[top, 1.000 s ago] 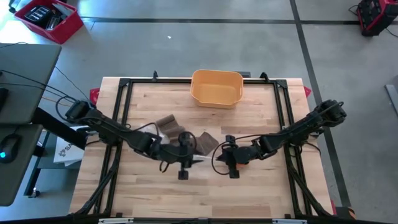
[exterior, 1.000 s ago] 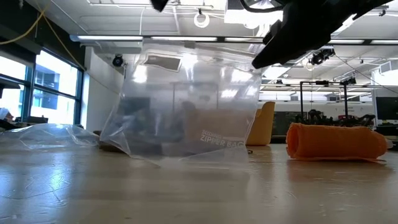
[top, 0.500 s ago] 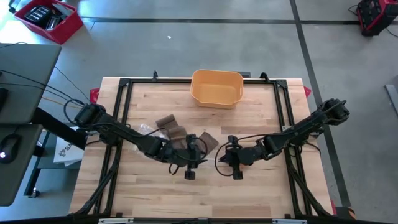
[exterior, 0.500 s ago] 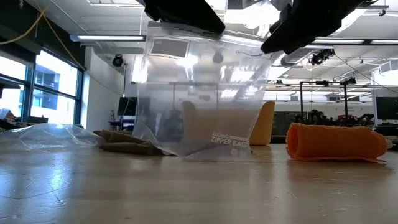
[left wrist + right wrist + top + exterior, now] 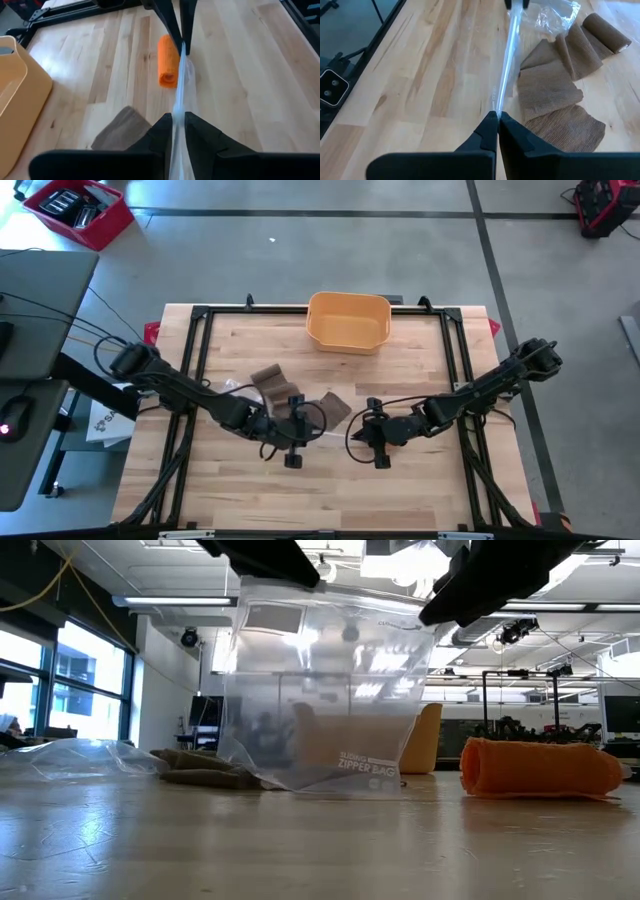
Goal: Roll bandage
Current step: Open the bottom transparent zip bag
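Observation:
A clear zipper bag (image 5: 320, 690) hangs upright between my two grippers over the middle of the table. Its bottom edge (image 5: 330, 787) rests on the wood. My left gripper (image 5: 176, 122) is almost shut around one end of the bag's top edge, and my right gripper (image 5: 497, 116) is shut on the other end. The brown bandage (image 5: 272, 380) lies unrolled in loose folds on the table just beyond the bag (image 5: 555, 85), with a rolled end (image 5: 606, 27) farthest out. My left gripper has the bag's top edge (image 5: 179, 107) between its two fingers, which lie along the edge and slant down. The edge runs straight from there to the other gripper. My right gripper pinches the same top edge at its opposite end (image 5: 501, 102), also slanting down and along the edge. The bag hangs below, its bottom on the table.
A yellow basket (image 5: 347, 320) stands at the table's far edge in the middle. An orange rolled cloth (image 5: 169, 60) lies near my right arm. Crumpled clear plastic (image 5: 70, 758) lies on the left beside the bandage. Black frame rails (image 5: 200, 360) run along the table's sides.
My left gripper has come down onto the bag's top edge. The bag hung slanted from my right gripper alone. Now it stands upright with its top edge level between both grippers. Its bottom has shifted a little to the right in the low view.

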Robot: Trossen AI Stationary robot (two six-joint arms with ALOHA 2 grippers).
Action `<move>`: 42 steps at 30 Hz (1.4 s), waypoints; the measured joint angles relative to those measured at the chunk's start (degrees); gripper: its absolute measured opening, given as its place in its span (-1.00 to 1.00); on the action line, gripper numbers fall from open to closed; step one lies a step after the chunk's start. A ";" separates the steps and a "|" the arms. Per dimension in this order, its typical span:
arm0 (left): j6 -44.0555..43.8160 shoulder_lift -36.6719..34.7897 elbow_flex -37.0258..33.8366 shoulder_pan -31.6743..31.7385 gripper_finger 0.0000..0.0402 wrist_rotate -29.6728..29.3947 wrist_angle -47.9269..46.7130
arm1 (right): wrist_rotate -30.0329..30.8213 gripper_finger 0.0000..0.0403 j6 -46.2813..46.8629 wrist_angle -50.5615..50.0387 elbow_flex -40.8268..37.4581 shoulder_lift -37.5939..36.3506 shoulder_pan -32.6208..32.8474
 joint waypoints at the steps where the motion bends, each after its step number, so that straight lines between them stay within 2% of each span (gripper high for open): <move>1: -0.26 -0.37 0.00 -0.04 -0.79 -0.16 -0.56 | 0.00 -1.00 0.01 -0.01 0.00 0.00 -0.01; 11: -0.41 -0.84 0.00 -0.54 -0.82 -1.96 -2.93 | 0.00 -1.00 0.08 0.01 0.00 0.00 0.00; 14: -0.54 -0.84 0.00 -0.53 -0.70 -0.46 -2.83 | 0.00 -1.00 0.07 0.04 0.00 0.00 0.00; 21: 0.26 -0.07 0.00 -0.12 -0.26 0.34 0.02 | 0.00 -1.00 -0.01 0.10 0.00 0.00 0.00; 25: 1.61 1.01 0.02 -0.03 -0.16 0.35 4.12 | 0.01 -1.00 -0.01 0.43 0.00 0.00 0.00; 31: 1.62 1.65 0.02 0.06 -0.24 0.53 4.13 | 0.00 -1.00 -0.04 0.47 0.00 0.00 0.02; 42: 1.55 1.64 0.04 0.47 -0.66 0.31 2.15 | 0.02 -1.00 -0.06 0.47 0.00 0.00 0.00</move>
